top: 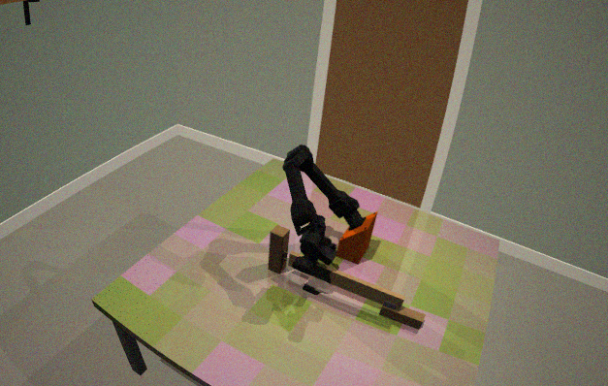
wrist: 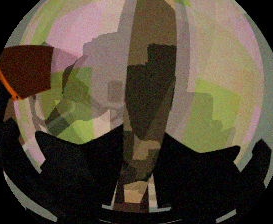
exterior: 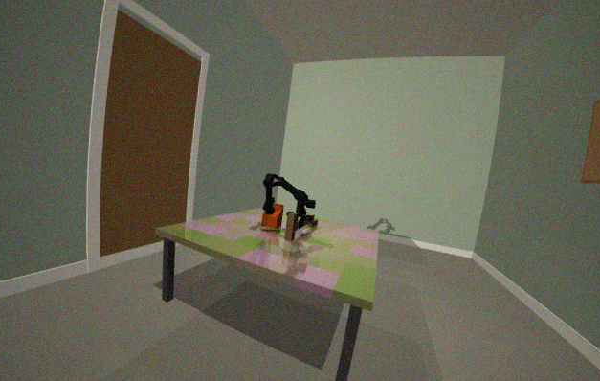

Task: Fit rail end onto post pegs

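The long wooden rail [top: 368, 286] [wrist: 154, 25] runs from the low footboard block [top: 409, 318] toward the upright wooden post [top: 278, 249] [exterior: 291, 226]. My gripper [top: 316, 270] [wrist: 139, 127] is shut on the rail near its post end, with a finger on each side. That end is held above the table, close to the post, with a narrow gap seemingly left between them. The rail looks roughly level, and its far end rests at the block; the bracket is mostly hidden. The pegs and the holes in the rail's end cannot be made out.
An orange wedge-shaped block [top: 360, 242] [exterior: 272, 216] [wrist: 27, 70] stands by the arm's base, behind the rail in the top view. The glossy patchwork table [top: 233, 315] [exterior: 249, 256] shows shadows and reflections of arm and rail.
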You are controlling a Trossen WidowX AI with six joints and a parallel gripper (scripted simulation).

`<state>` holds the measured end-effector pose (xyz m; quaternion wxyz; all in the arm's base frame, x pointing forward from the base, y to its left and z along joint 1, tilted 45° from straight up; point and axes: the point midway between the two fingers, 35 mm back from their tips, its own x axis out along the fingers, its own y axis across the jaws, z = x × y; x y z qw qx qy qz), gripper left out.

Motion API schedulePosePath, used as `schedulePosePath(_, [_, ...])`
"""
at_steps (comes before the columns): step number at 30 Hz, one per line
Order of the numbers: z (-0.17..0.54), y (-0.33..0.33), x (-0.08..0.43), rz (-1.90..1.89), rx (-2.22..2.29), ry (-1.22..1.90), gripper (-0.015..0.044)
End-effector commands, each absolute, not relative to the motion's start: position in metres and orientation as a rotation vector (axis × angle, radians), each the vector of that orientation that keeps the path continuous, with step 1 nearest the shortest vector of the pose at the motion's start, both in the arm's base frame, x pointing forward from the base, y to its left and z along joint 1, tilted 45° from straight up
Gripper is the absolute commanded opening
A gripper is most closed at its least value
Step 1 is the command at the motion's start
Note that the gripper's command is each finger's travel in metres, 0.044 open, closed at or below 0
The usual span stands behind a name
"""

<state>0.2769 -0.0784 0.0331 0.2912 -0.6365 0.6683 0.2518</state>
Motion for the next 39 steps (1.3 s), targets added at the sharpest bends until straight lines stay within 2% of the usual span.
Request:
schedulePosePath(1, [0.035,-0.0792,0.2767,0.674,-1.703,1.78,0.0])
schedulePosePath(39, [0.0436,-0.0875,0.276,0.673,-1.703,1.78,0.0])
